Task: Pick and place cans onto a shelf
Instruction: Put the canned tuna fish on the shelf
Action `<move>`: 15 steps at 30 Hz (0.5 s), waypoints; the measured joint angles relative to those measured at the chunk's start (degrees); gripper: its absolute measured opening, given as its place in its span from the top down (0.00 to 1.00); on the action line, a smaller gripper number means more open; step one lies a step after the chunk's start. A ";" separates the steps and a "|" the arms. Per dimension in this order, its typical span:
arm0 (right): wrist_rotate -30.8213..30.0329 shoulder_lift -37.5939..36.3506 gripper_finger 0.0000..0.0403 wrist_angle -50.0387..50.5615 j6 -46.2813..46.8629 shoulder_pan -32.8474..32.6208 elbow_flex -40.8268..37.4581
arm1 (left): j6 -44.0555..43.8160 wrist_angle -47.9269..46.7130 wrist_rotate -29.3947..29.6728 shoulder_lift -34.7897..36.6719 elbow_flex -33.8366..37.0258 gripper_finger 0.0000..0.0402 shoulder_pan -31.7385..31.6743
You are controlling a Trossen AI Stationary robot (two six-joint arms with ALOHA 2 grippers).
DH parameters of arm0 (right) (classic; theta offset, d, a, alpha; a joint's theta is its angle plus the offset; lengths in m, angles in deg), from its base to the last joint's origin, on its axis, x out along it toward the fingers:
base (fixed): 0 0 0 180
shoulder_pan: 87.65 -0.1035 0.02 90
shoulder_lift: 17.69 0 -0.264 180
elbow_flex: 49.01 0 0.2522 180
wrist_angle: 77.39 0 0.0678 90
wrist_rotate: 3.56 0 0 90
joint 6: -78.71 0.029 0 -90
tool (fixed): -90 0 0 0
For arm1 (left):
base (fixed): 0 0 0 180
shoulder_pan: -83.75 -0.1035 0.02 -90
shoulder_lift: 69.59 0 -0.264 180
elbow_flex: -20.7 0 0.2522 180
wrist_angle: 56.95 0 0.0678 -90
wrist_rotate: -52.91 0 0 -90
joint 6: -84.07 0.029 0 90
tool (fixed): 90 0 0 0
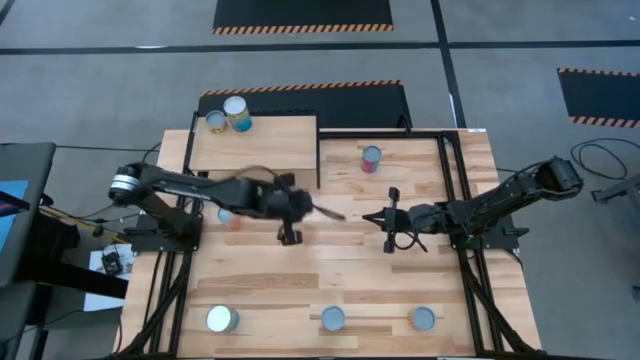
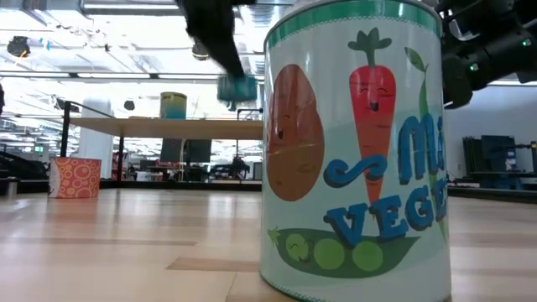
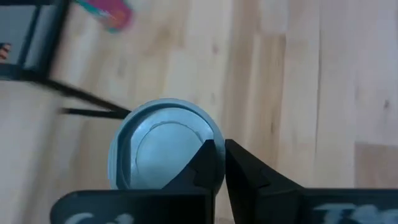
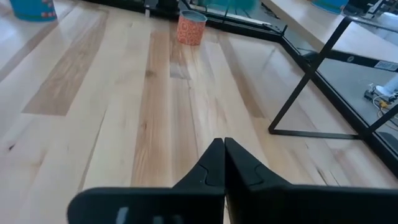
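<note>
Above the table (image 1: 330, 270), in the high view, two cans (image 1: 228, 117) already stand on the shelf (image 1: 270, 145). Six remain off it, as far as I can count: a pink can (image 1: 371, 158) beyond the fingers, an orange can (image 1: 228, 216) partly under the left arm, three along the near edge (image 1: 222, 319), (image 1: 333, 319), (image 1: 423, 319), and one in the left gripper (image 1: 290, 236). So I judge the task roughly a quarter done. The right gripper (image 1: 390, 228) waits mid-table.

At table height, a big vegetable-label can (image 2: 352, 151) fills the low view; a teal can (image 2: 237, 87) hangs in the air, gripped by the left arm, with the shelf (image 2: 168, 126) behind it.

Past the left wrist, the fingers (image 3: 245, 177) pinch the rim of a blue-topped can (image 3: 158, 152), held above the table.

Past the right wrist, the fingers (image 4: 239, 171) are clenched on nothing; the orange can (image 4: 191, 28) stands well ahead of them.
</note>
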State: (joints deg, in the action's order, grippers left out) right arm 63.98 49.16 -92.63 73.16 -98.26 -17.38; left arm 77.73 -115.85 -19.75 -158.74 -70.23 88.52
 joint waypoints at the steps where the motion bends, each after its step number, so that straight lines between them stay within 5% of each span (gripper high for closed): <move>1: 0.02 0.00 0.97 0.03 0.01 -0.01 0.00 | -0.40 -1.39 0.06 1.45 -1.27 0.99 -0.63; 10: 0.02 0.00 0.96 -0.40 -0.26 0.19 0.00 | -0.48 -7.94 3.64 10.11 -2.94 0.99 -17.29; 15: 0.02 0.00 0.97 -0.85 -0.24 0.19 0.00 | 6.19 -6.68 -4.53 7.29 -2.87 0.99 -30.58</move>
State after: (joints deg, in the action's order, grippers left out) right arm 64.00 49.16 -93.47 72.93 -98.06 -17.38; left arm 83.93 -122.52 -24.28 -151.46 -73.10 57.93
